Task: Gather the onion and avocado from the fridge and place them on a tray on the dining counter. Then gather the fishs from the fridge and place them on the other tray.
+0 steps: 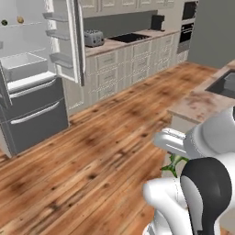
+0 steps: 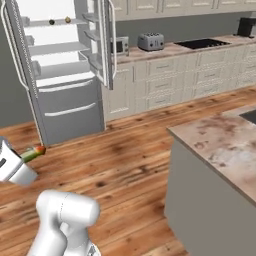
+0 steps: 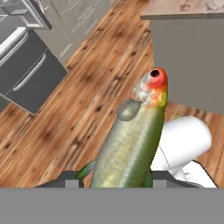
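Across the plank floor from the island stands the fridge (image 2: pixel 60 75), tall and grey, both upper doors swung wide and its two lower drawers shut. High on a white shelf inside sit two small balls side by side: the golden-brown one is the onion (image 2: pixel 67 20), and just left of it a darker ball I can't make out. Right of the fridge runs the cream cabinet counter (image 2: pixel 165 50) with a silver toaster (image 2: pixel 150 41) on it, a black cooktop (image 2: pixel 202 44) further along.

Well clear of the fridge, the dining counter (image 2: pixel 225 142) juts in with its marbled beige top, and a corner of the dark sink (image 1: pixel 225 85) shows at its far edge.

Down low beside that counter's grey flank is the gripper (image 3: pixel 117 177), jaws drawn close on a fish (image 3: pixel 131 140), pinching the tail end. The body is olive green and silver, and the head with its red-orange snout and dark eye points away from the hand toward the counter wall. From the base, only bits of the fish, green and red-orange, poke out past the white arm, hanging over the floorboards between fridge and island.
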Available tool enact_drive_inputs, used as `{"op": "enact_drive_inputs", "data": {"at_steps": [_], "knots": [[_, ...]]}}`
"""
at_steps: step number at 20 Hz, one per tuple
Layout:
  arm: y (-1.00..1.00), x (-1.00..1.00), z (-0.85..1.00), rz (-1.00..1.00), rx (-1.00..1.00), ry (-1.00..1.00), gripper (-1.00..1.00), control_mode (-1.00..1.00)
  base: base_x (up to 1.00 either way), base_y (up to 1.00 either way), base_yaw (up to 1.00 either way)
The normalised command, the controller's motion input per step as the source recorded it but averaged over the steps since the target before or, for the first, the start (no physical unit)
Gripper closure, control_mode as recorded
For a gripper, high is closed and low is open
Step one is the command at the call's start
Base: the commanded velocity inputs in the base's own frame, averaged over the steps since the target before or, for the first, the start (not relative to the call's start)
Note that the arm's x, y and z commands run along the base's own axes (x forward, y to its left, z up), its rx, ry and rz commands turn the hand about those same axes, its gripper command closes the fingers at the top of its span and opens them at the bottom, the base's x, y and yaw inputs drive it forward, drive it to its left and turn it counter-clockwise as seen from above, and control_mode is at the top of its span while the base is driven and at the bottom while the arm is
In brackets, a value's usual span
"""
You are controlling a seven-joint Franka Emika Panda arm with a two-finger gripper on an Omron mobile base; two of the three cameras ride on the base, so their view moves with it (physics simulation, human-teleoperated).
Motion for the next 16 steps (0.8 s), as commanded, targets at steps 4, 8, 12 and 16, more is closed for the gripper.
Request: {"op": "enact_drive_inputs", "data": {"at_steps": [4,8,12,16], "knots": [[0.00,0.00,0.00,0.00,0.00,0.00,1.00,1.00,-0.78,-0.97,-0.07],[0.00,0.00,0.00,0.00,0.00,0.00,1.00,1.00,-1.00,-0.95,-0.08],[0.00,0.00,0.00,0.00,0.00,0.00,1.00,1.00,-0.91,-1.00,-0.10],[0.00,0.00,0.00,0.00,0.00,0.00,1.00,1.00,-0.73,-1.00,-0.09]]}}
